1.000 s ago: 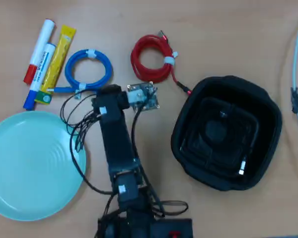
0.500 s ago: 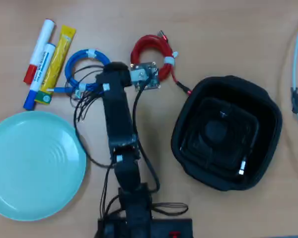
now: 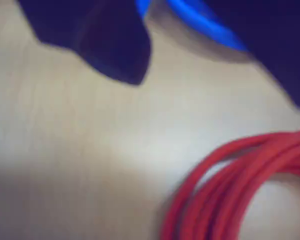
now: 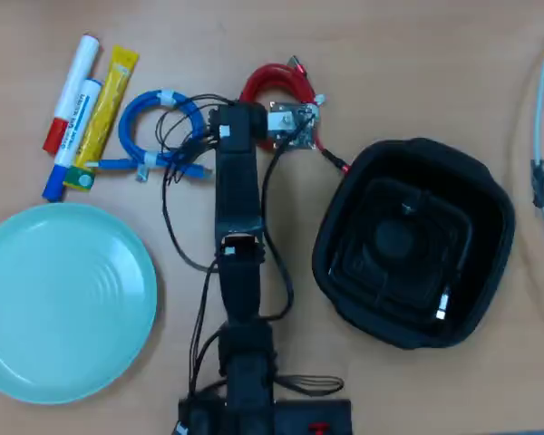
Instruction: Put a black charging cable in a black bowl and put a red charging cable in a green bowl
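Observation:
The red charging cable (image 4: 276, 78) lies coiled on the table, left of the black bowl (image 4: 343, 186). My arm's wrist (image 4: 254, 127) hangs over the coil's lower half and hides it in the overhead view. The blurred wrist view shows my gripper (image 3: 215, 90) open just above the table. One dark finger (image 3: 115, 45) is at the upper left and the other at the upper right. Red cable loops (image 3: 230, 190) lie below them, untouched. The black charging cable (image 4: 441, 305) rests inside the black bowl, its silvery plug showing. Nothing lies in the green bowl (image 4: 59, 299) at the lower left.
A blue coiled cable (image 4: 159, 122) lies just left of the wrist, with the arm's own black wires draped over it. Two markers (image 4: 71, 100) and a yellow sachet (image 4: 109, 104) lie further left. A pale cord (image 4: 542, 127) runs along the right edge.
The arm has stretched further up the overhead view and swung right, from beside the blue coil to over the red coil. Nothing else has moved.

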You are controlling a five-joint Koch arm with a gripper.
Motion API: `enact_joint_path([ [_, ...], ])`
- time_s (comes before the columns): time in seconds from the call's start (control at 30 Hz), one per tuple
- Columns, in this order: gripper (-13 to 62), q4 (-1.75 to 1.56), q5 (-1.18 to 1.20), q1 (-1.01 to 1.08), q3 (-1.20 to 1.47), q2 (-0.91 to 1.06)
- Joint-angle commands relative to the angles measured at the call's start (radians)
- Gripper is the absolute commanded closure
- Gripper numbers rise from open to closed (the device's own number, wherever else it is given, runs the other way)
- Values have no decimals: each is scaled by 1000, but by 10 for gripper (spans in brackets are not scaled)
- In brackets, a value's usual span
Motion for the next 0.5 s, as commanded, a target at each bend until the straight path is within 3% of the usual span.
enact_joint_path([
  [0.0,105,-32,9,12,-120,-21],
  [0.47,105,-28,32,34,-143,-121],
])
